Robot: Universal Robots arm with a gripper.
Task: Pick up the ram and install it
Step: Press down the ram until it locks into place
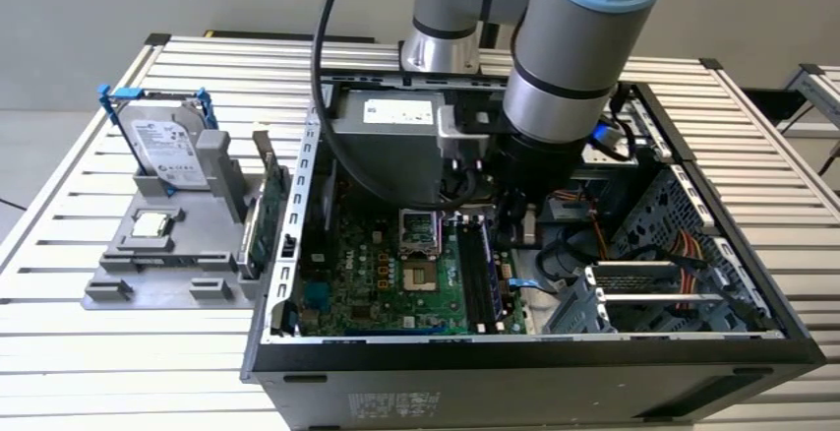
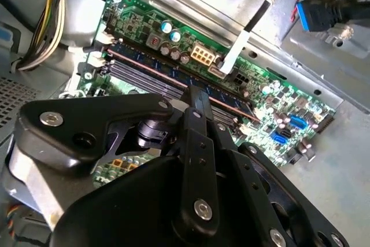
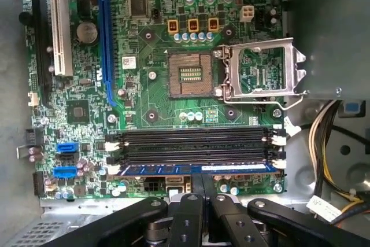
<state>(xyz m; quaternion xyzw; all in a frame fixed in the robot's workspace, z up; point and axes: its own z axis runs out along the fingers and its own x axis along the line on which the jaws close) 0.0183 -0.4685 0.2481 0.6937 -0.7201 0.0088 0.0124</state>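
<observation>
- Standing open on a slatted metal table [image 1: 735,136]: a black computer case [image 1: 525,372], side panel off, with a green motherboard [image 1: 381,278] lying flat on its floor.
- Arm [image 1: 577,47]: grey tube with a pale blue joint cap, reaching straight down into the case near its middle; a black cable [image 1: 322,77] loops down beside it.
- Gripper [image 3: 201,179]: black, its linkages spread wide in both wrist views; the two fingers [image 3: 196,186] stand close together, pinched on the upper edge of the ram.
- Ram [image 3: 191,169]: long blue-edged strip, standing on edge in the outermost of the memory slots [image 3: 193,146], at the board's edge nearest the gripper. In the second wrist view it [image 2: 228,101] runs slantwise past the fingertip, lined up with the slot. I cannot tell whether it is fully seated.
- Other memory slots: black, parallel to the ram, white latches [image 3: 280,139] at their ends.
- Processor socket [image 3: 186,74]: square, uncovered, near the board's middle, with its metal retention frame [image 3: 263,67] swung open beside it.
- Expansion slots: one white [image 3: 60,27], one blue [image 3: 105,39], at the board's far side from the power cables [image 3: 324,143].
- Grey fixture tray [image 1: 171,254]: on the table outside the case, toward the exterior view's left; it holds an upright hard drive [image 1: 168,151], a small square silver chip [image 1: 153,222] and a green card [image 1: 270,219] set on edge against the case wall.
- Drive cage [image 1: 656,293]: grey metal, in the case corner at the exterior view's right.
</observation>
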